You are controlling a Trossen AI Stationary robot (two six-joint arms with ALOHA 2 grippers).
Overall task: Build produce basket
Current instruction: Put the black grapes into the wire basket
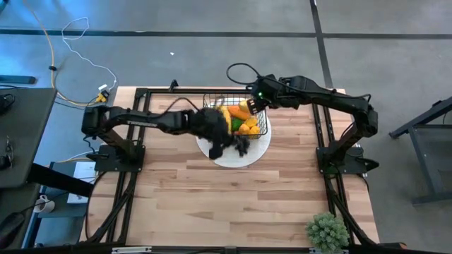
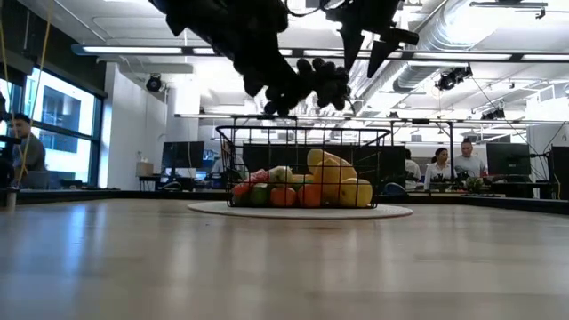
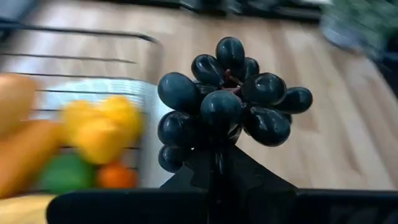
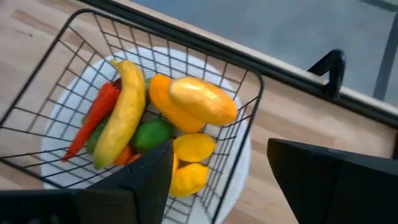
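The dark purple grapes [image 3: 230, 99] are up in the air in my left gripper [image 3: 214, 167], which is shut on them above the near side of the white plate [image 1: 247, 159]; in the low view the grapes [image 2: 316, 80] hang well above the basket [image 2: 302, 133]. The black wire basket [image 4: 249, 124] stands on the plate and holds a banana [image 4: 121, 115], a red chili [image 4: 93, 121], lemons [image 4: 189, 152], a green fruit [image 4: 152, 134] and orange pieces. My right gripper [image 4: 214, 180] is open, hovering over the basket's far right corner [image 1: 256, 102]. My left gripper pinches the grape bunch between its two fingers [image 3: 214, 158] at one end of the cluster [image 3: 211, 134]; the exact spot is hidden by the grapes themselves. The bunch is lifted clear and sticks out beyond the fingertips, over the plate beside the basket.
A green bushy plant [image 1: 327, 231] stands at the table's near right corner. Black frame rails run along the table's left and right sides. Bare wood lies on the near half of the table [image 1: 226, 204]. People sit in the room beyond [image 2: 440, 164].
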